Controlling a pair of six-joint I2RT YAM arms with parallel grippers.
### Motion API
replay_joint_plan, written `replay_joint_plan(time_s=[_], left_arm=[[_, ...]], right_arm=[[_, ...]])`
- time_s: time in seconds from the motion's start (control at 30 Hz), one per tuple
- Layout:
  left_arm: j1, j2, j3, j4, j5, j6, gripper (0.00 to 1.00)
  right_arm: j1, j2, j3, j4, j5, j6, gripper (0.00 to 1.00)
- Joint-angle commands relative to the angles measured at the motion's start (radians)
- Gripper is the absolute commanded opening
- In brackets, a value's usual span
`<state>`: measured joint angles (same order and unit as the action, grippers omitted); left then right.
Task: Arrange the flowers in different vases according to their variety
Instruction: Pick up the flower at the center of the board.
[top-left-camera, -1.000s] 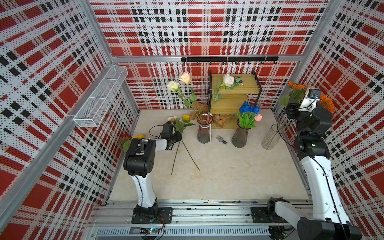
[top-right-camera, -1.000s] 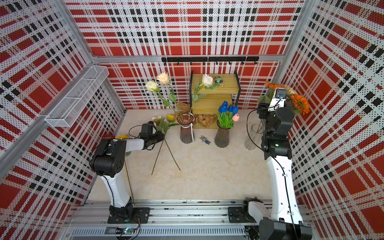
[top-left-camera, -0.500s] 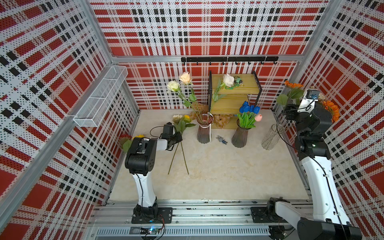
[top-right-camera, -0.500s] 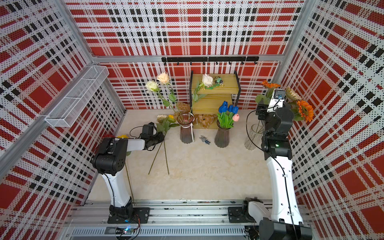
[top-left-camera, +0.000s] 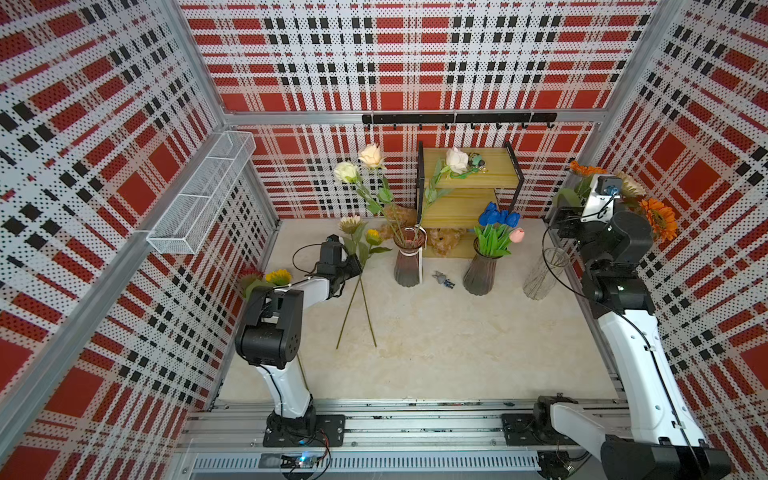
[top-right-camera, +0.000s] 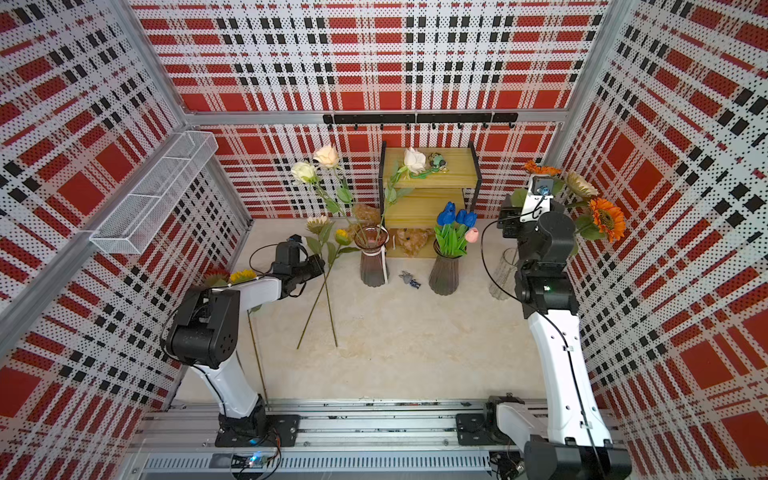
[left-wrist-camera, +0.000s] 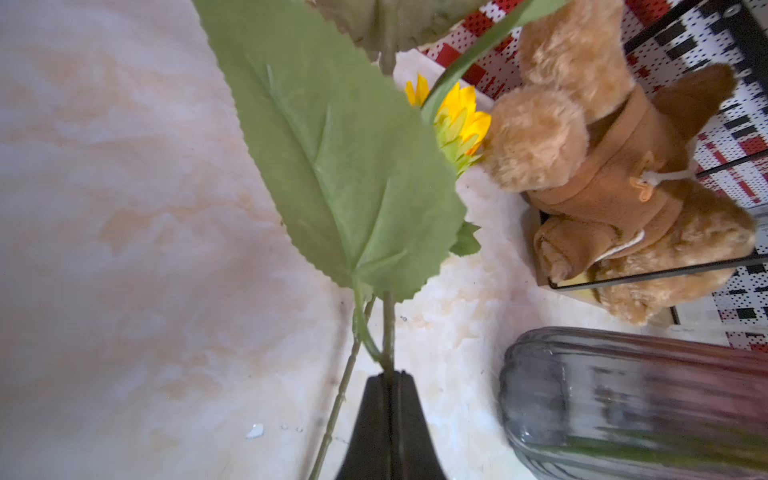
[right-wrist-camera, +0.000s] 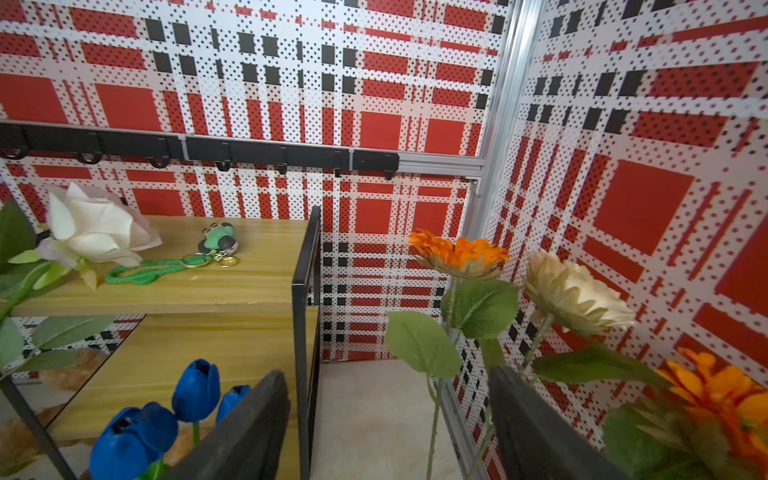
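Top views, left gripper clamped on stem of one sunflower, a second stem beside it, left of rose vase, right gripper wide apart, holding nothing, far right among orange sunflowers, near clear vase.

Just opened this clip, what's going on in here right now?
The left tool is shut on a sunflower stem, with a second stem running beside it, next to the smoky vase of roses. The tulips stand in the other smoky vase. The right tool is open, with orange and cream sunflowers just ahead of it. The clear vase stands below that arm; whether those stems sit in it is hidden.
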<state>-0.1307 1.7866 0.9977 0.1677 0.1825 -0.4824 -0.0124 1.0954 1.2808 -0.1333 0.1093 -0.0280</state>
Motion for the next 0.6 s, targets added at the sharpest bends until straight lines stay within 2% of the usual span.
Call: replay_joint_plan(time_s=[0.0, 0.2, 0.37, 0.43, 0.57], left_arm=[[0.003, -0.09, -0.04, -0.048, -0.017, 0.001, 0.0], [-0.024, -0.328, -0.102, -0.135, -0.083, -0.008, 0.0], [-0.043, -0.527, -0.149, -0.198, -0.129, -0.031, 0.0], [-0.049, -0.585, -0.164, -0.219, -0.131, -0.035, 0.0], [-0.078, -0.669, -0.189, -0.245, -0.129, -0.041, 0.0]], right_arm=[[0.07, 0.008, 0.053, -0.051, -0.016, 0.046, 0.82], [0.209, 0.04, 0.154, -0.235, -0.197, 0.158, 0.84], [0.312, 0.049, 0.165, -0.323, -0.397, 0.254, 0.84], [0.392, 0.06, 0.16, -0.354, -0.434, 0.274, 0.84], [0.635, 0.124, 0.131, -0.397, -0.432, 0.306, 0.81]])
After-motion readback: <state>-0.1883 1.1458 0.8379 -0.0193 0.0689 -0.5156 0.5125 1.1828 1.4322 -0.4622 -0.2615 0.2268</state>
